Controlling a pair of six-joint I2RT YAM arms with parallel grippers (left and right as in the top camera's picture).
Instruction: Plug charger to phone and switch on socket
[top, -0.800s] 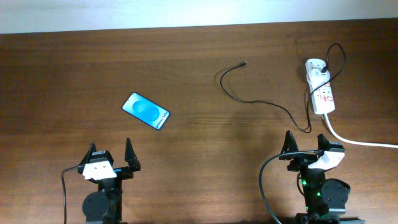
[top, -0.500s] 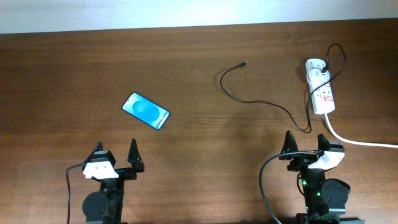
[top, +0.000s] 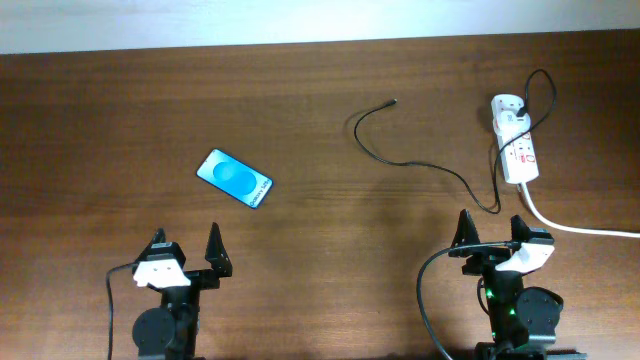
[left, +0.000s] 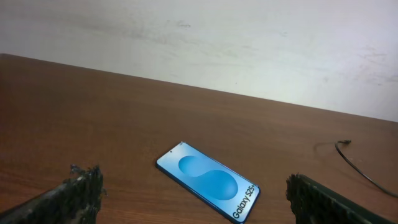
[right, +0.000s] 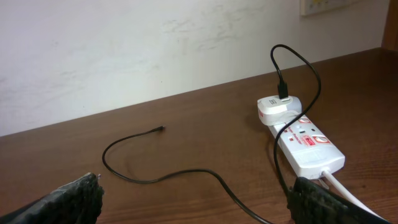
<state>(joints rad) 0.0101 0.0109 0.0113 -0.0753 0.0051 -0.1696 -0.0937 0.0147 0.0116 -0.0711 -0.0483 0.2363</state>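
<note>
Dark wooden table (top: 300, 60) below a pale wall (left: 199, 37).
Brown grain under soft, even light; off-white plaster, faintly scuffed; cream wall plate (right: 323, 5) high at the right.

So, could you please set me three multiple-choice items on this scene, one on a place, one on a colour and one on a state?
1. Where does the phone lie?
A. ahead of the left pincer
B. against the socket
C. in the right pincer

2. What colour is its screen?
A. red
B. blue
C. green

3. The charger tip is:
A. in the phone
B. loose on the table
C. held by a pincer

Key:
1 A, the left wrist view shows it lying flat ahead of that pincer.
2 B, the screen is bright blue in both views that show it.
3 B, the tip lies bare on the wood, apart from the phone and both pincers.
</note>
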